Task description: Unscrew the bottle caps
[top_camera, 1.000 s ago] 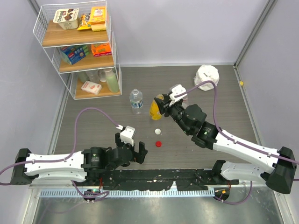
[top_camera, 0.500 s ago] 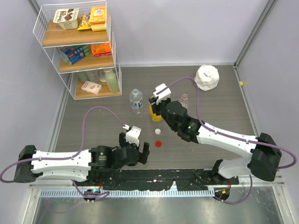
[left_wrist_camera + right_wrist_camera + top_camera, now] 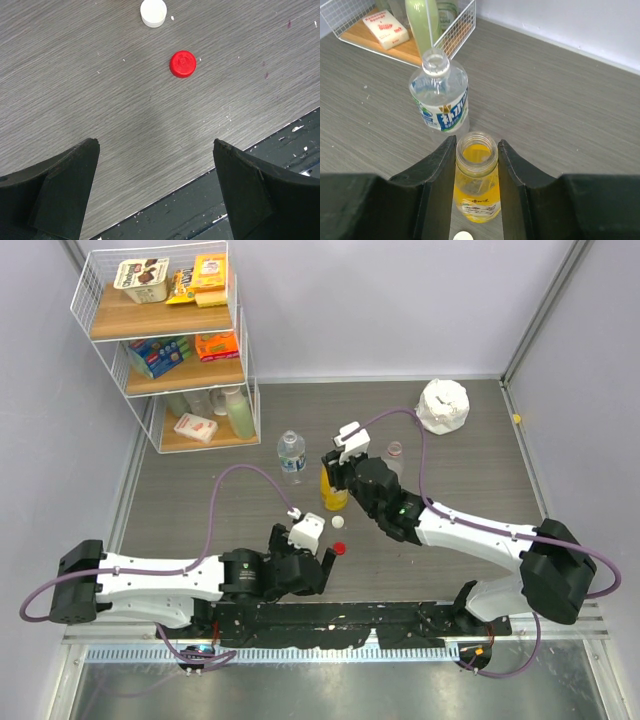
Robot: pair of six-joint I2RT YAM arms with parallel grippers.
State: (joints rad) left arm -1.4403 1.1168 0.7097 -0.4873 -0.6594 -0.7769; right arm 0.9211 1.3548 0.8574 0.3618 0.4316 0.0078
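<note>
The yellow-orange bottle (image 3: 333,492) stands uncapped mid-table, and my right gripper (image 3: 336,478) is shut on its neck (image 3: 476,155), with one finger (image 3: 437,170) on each side. The blue-white label bottle (image 3: 291,455) stands uncapped just left of it and also shows in the right wrist view (image 3: 440,100). The red label bottle (image 3: 393,453) stands behind the right arm. The white cap (image 3: 338,522) and the red cap (image 3: 340,548) lie on the table. My left gripper (image 3: 318,568) is open and empty, just short of the red cap (image 3: 183,64) and the white cap (image 3: 153,12). The yellow cap is out of view.
A wire rack (image 3: 165,340) with packets and bottles stands at the back left. A white crumpled object (image 3: 443,405) sits at the back right. A small yellow object (image 3: 516,419) lies by the right wall. A dark rail (image 3: 210,200) runs along the table's near edge.
My right gripper has brought the yellow-orange bottle left and down to stand upright, uncovering the red label bottle. My left gripper has moved right, towards the red cap.
</note>
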